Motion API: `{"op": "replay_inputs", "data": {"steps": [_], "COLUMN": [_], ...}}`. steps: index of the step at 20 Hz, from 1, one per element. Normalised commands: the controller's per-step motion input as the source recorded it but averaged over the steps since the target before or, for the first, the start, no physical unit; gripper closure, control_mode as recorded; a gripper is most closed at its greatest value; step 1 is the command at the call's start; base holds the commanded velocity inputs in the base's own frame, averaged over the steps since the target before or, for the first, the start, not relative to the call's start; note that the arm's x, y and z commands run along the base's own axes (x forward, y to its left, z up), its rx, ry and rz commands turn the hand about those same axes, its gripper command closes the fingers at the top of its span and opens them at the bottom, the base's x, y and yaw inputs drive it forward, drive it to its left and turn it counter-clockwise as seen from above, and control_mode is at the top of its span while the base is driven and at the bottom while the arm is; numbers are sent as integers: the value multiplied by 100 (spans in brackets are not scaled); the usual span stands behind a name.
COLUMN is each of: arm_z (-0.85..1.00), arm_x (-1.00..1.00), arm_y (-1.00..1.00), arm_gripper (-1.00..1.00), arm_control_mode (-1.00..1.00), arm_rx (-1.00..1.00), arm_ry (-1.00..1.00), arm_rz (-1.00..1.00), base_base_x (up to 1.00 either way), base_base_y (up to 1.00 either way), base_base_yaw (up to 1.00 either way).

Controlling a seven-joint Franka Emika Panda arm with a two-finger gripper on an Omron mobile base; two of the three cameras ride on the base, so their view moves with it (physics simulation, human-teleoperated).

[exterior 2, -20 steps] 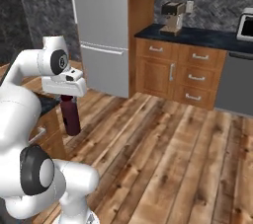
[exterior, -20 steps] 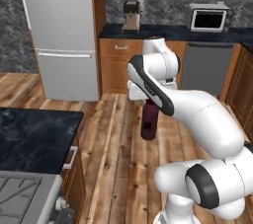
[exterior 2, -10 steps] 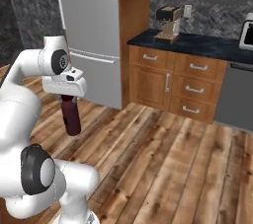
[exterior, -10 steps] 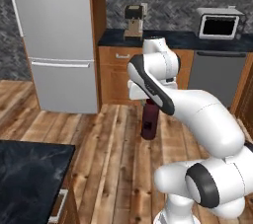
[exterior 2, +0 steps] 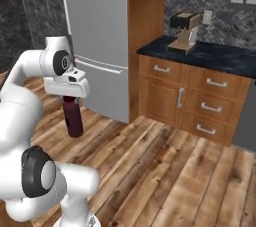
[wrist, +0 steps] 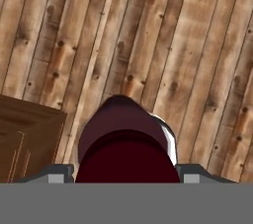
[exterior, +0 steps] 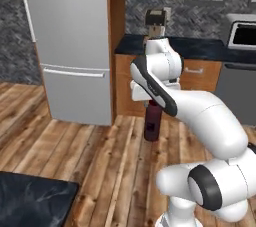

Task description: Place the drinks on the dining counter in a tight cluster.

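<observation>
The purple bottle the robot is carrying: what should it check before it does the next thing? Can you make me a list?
1. Maroon bottle held in the gripper: ok, it hangs from the hand with its neck up between the fingers.
2. Bottle upright: ok, it hangs straight in both base views.
3. Bottle off the wood floor: ok, it hangs in the air above the planks.
4. Nothing close beside the bottle: ok, the fridge and the wooden cabinets stand well back.
5. Dining counter in sight: not ok, so the robot probably has more driving to do first.
6. Other two drinks in place: cannot tell.
</observation>
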Motion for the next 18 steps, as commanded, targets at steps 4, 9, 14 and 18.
{"op": "replay_inputs", "data": {"steps": [4,9,14,18], "arm_z": [0,0,0,0], "arm_x": [0,0,0,0], "arm_y": [0,0,0,0], "arm_gripper": [100,100,100,100], "arm_control_mode": [100,100,100,100], "arm_rx": [0,0,0,0], "arm_ry": [0,0,0,0], "arm_rz": [0,0,0,0], "base_base_x": [90,88,81,72], "base_base_y": [10,9,5,1], "base_base_yaw": [19,22,30,40]}}
